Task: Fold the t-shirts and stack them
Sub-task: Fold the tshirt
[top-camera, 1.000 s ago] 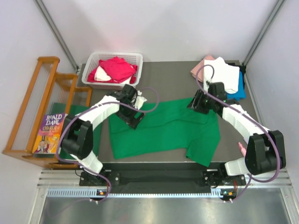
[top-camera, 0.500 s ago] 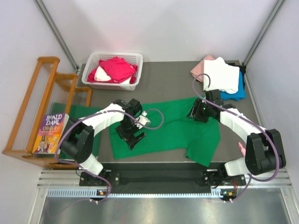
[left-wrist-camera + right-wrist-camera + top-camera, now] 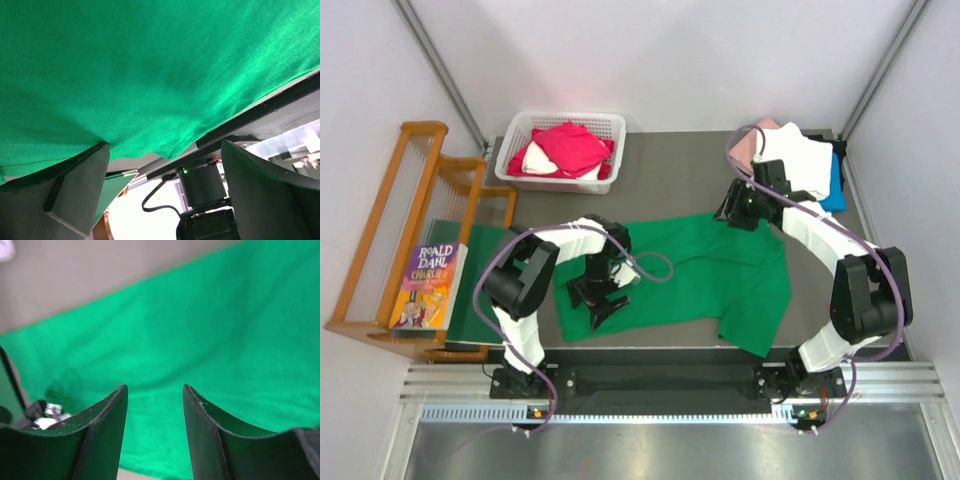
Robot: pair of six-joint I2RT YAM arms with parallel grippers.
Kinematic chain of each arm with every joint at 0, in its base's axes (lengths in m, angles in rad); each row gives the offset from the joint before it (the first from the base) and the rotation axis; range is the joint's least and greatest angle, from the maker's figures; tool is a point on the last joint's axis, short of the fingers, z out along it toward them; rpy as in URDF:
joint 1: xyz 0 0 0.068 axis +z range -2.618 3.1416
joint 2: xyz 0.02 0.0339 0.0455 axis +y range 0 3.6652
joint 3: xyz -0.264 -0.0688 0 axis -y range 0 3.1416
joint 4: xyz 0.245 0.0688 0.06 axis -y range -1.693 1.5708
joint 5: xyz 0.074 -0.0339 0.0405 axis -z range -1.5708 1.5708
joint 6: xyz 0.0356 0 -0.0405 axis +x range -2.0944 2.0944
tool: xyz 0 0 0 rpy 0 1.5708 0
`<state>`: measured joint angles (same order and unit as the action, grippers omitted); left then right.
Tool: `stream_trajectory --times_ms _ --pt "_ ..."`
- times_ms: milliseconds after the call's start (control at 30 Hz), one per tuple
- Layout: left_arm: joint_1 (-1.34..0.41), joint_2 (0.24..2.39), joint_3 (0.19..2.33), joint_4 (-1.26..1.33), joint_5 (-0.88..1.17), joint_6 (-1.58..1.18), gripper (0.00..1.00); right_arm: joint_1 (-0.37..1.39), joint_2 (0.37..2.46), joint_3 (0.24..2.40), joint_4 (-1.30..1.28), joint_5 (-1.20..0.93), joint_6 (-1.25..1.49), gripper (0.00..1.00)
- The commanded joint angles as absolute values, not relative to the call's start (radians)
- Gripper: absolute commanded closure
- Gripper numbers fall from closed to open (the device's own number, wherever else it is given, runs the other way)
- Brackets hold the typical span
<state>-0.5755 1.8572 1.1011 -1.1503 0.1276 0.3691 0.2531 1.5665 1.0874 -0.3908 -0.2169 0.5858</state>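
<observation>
**Item 1, green t-shirt** (image 3: 695, 275): lies spread and mostly flat across the middle of the dark grey surface (image 3: 670, 165). Its near right part reaches the surface's near edge. The cloth is rumpled in places, and the hem along its near left side is loose.

**Item 2, left claw** (image 3: 164, 145): fully released and gripping nothing. It sits low over the near left part of the green t-shirt. In the wrist view, the hem runs across the gap between the two fingers (image 3: 80, 192) (the cloth meets the tip of the left-hand finger, though contact is hard to confirm).

**Item 3, right claw** (image 3: 154, 387): partly parted, with nothing in the gap. It sits at the far right corner of the green t-shirt. Green cloth fills the wrist view beyond the tips. Whether it touches the cloth cannot be told.

**Item 4, stack, far right corner of the surface:**
- The white t-shirt (image 3: 798, 160) is on top.
- The pink t-shirt (image 3: 747, 148) shows at the left side.
- The blue t-shirt (image 3: 833, 192) shows at the right side.

**Item 5, white basket** (image 3: 517, 135): stands at the far left of the surface and holds a heaped red t-shirt (image 3: 570, 145).

**Item 6, sundries, left of the surface:**
- A wooden rack (image 3: 415, 200).
- A Roald Dahl book (image 3: 428, 278), which lies on a darker green mat (image 3: 468, 318).
</observation>
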Motion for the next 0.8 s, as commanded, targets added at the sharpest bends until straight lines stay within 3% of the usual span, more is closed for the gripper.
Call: stream_trajectory --times_ms 0,367,767 --pt "-0.525 1.944 1.091 -1.069 0.179 0.410 0.01 0.261 1.611 1.207 -0.400 -0.192 0.563 0.51" --pt "-0.289 1.993 1.091 -1.026 0.130 0.472 0.01 0.259 1.825 1.209 -0.371 -0.186 0.552 0.53" --pt "-0.273 1.931 1.184 -1.074 0.181 0.465 0.01 0.229 1.976 1.293 -0.382 -0.161 0.554 0.54"
